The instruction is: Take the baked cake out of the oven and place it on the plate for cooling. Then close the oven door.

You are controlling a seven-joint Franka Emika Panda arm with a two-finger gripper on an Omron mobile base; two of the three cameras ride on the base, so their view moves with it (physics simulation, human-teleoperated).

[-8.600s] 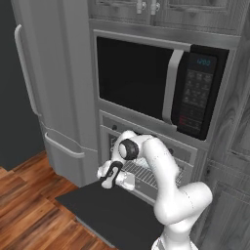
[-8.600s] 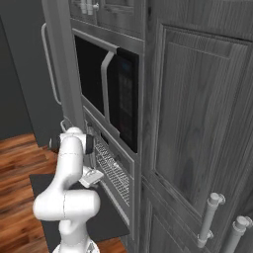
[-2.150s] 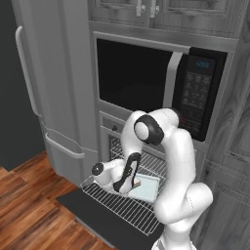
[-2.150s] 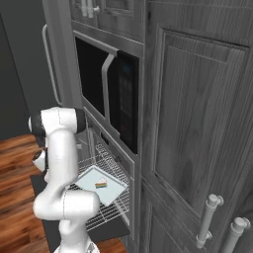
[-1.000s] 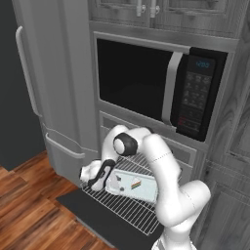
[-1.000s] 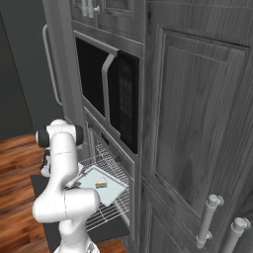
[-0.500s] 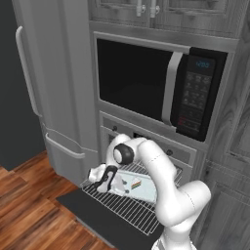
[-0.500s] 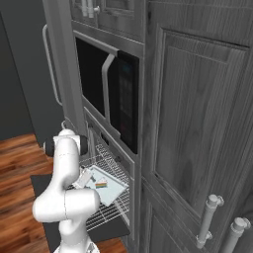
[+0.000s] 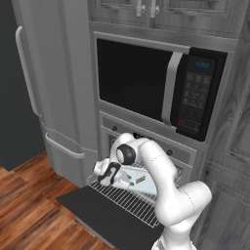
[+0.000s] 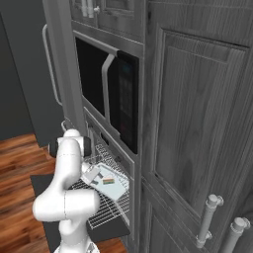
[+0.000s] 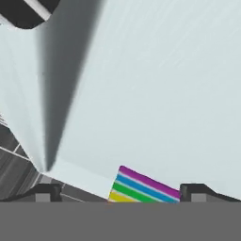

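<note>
Moved in toward the oven with the rack since before, fingers [image 11: 193, 190] spread apart, just short of rainbow-striped cake [image 11: 143, 187]; no writing legible.

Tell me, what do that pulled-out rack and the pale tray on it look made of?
The rack looks like thin bare metal wire: a light grey open grid. The tray seems smooth, pale blue-white sheet, perhaps enamelled metal or glass; its flat, even sheen leaves that open.

We see a thin wire rack [image 9: 128, 201] of bright metal, a smooth, matt pale tray [image 11: 155, 94], and a cake [image 11: 143, 185] with flat coloured stripes. The oven door [image 9: 105, 217] looks dark and matt, the cabinet fronts [image 10: 197, 118] grey grained wood, the floor [image 9: 29, 215] glossy reddish wood.
</note>
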